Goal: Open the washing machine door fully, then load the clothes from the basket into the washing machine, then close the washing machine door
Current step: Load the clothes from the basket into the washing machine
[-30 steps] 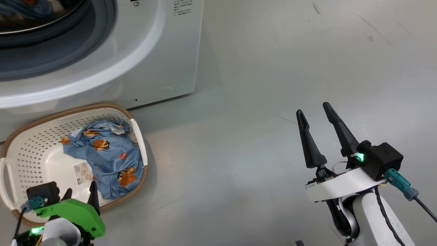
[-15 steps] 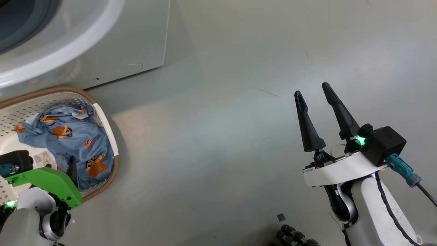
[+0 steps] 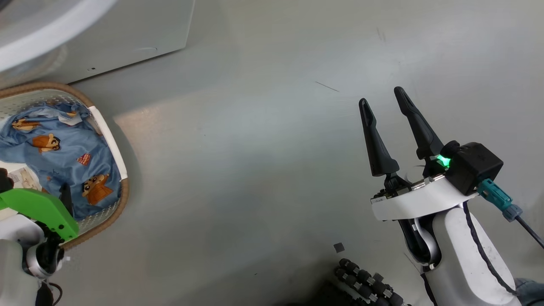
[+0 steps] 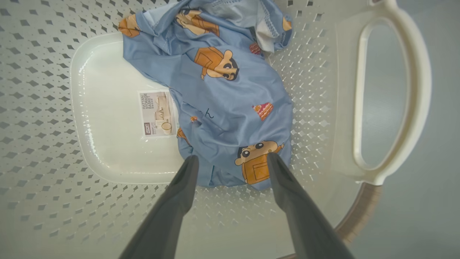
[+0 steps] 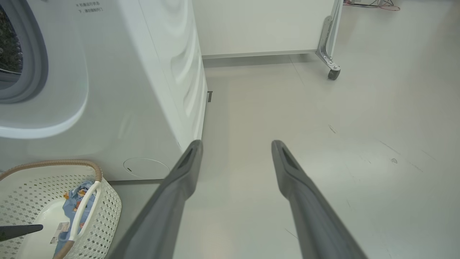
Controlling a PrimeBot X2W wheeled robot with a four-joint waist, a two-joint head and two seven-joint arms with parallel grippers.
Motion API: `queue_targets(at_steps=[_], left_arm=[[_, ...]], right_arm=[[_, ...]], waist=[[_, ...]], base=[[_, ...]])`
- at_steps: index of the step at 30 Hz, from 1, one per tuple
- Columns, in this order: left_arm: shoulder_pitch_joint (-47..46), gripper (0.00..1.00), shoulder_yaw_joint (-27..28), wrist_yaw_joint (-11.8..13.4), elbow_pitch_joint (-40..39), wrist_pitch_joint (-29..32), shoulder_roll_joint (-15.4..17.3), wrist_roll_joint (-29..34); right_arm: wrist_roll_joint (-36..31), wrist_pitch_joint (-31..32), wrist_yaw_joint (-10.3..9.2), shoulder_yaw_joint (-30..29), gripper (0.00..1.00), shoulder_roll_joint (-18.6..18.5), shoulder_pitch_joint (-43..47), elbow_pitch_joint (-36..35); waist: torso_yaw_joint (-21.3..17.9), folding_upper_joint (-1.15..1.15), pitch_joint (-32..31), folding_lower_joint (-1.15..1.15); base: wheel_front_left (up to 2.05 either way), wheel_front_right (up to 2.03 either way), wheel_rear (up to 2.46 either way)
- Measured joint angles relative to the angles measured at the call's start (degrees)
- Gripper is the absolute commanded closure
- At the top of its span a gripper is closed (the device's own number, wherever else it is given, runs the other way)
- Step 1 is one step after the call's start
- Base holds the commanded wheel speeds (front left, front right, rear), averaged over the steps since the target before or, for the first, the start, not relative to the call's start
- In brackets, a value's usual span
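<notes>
Head camera has swung right, basket (image 3: 109,144) now at the view's left. Left gripper (image 4: 231,157) fingers hang wide over clothes (image 4: 222,97): pinch a thick fold. Right gripper (image 3: 380,95) fingers wide, empty.

— What's the floor like?
— The floor (image 3: 263,161) is smooth and pale grey-green, with a dull sheen. A thin dark scratch (image 3: 327,86) crosses it in the head view, and a small dark square (image 3: 338,247) lies lower down.
— And at the back?
— In the right wrist view a white panel (image 5: 266,25) stands upright, with a grey strip (image 5: 251,54) along its foot. At its right end a metal leg (image 5: 327,39) slants down to a caster (image 5: 334,74). Cables (image 5: 373,4) lie beyond, at the top edge.
— The light?
— Soft and even. A paler, warmer patch (image 3: 140,119) shows on the floor.
</notes>
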Motion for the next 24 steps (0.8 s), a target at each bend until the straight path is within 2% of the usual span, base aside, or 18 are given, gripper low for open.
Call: queue_targets(at_steps=[24], left_arm=[[-7.89,0.00,1.55,0.66,4.47,1.08,5.05,0.08]], right_arm=[[2.55,0.00,0.01,2.11,0.00,0.30,-3.64,0.04]], waist=[[-3.36,0.00,7.96,-0.01]], base=[[0.00,0.00,0.00]])
